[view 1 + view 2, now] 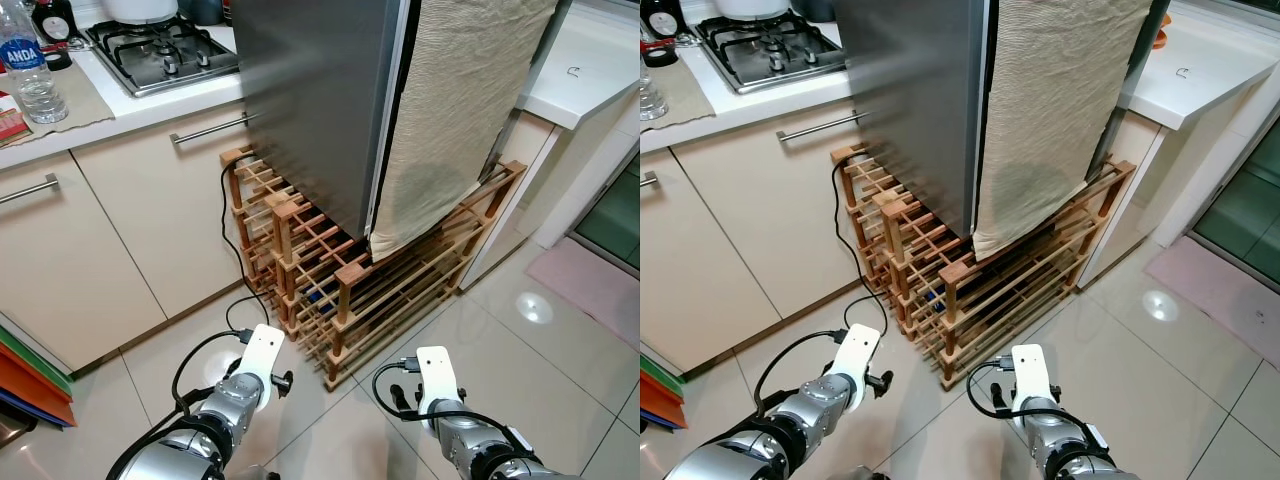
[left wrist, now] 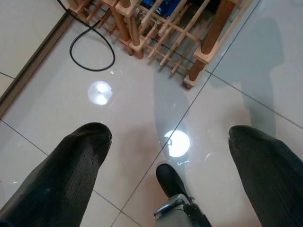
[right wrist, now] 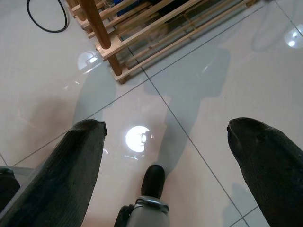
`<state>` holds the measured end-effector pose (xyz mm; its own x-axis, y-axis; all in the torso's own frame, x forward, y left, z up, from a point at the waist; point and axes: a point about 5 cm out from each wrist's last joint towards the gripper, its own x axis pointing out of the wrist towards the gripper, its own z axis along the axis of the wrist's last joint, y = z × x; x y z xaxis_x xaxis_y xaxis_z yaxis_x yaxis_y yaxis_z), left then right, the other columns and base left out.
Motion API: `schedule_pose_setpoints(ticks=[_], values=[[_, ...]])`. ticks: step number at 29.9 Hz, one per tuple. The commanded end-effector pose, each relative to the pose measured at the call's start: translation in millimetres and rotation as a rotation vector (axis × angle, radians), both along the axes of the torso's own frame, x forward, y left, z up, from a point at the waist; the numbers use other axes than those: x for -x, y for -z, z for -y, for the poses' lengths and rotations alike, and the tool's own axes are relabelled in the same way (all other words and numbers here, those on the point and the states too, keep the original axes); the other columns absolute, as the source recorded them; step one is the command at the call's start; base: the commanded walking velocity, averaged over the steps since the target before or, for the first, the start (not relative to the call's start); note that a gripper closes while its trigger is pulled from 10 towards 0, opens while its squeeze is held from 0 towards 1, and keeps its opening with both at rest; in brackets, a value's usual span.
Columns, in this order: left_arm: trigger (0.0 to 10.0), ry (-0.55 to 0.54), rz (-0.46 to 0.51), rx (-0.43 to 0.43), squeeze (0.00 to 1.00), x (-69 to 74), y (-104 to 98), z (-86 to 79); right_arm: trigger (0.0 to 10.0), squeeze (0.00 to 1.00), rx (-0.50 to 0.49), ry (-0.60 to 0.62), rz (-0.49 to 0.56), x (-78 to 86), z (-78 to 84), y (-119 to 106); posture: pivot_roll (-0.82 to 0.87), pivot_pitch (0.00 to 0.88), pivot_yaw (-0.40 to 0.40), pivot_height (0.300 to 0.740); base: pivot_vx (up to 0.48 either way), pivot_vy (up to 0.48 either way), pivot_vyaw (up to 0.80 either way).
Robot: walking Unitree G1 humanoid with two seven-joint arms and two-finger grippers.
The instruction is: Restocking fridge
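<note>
A stainless-steel fridge [image 1: 310, 100] stands shut ahead of me on a low wooden slatted rack [image 1: 380, 290]. A beige cloth [image 1: 460, 110] hangs over its right side. Both arms are low in front of me, left arm [image 1: 235, 400] and right arm [image 1: 450, 420], well short of the fridge. My left gripper [image 2: 168, 137] hangs open over bare floor tiles, nothing between its fingers [image 2: 71, 175]. My right gripper [image 3: 168, 128] is open over the tiles as well, near the rack's corner post [image 3: 97, 23].
Cream cabinets [image 1: 100, 230] with a gas hob [image 1: 160, 50] and a water bottle [image 1: 28, 70] run along the left. A black cable [image 1: 232, 260] loops onto the floor by the rack. A white counter [image 1: 590, 70] and a pink mat [image 1: 590, 285] lie to the right.
</note>
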<state>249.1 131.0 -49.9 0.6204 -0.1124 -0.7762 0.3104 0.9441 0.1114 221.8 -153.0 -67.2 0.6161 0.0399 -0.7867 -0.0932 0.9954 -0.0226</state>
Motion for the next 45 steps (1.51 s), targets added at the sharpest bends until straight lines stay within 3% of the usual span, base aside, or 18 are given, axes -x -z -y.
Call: schedule_pose_setpoints(ticks=[1,9,45], values=[[10.0,-0.005,-0.026,-0.015,0.00,6.9,5.0,-3.2,10.0,0.00,0.002,0.011,-0.004,2.5,1.5,1.4,-0.07,0.000,0.008,0.730,0.000,0.000,0.00],[10.0,0.012,-0.117,-0.020,0.00,23.2,15.8,-8.3,10.0,0.00,0.002,0.000,-0.009,2.7,1.1,1.6,-0.07,0.000,0.009,0.730,0.000,0.000,0.00],[10.0,-0.043,-0.204,-0.045,0.00,60.6,36.0,-26.4,10.0,0.00,0.019,-0.011,-0.032,4.2,1.9,2.7,-0.08,0.000,0.009,0.730,0.000,0.000,0.00]])
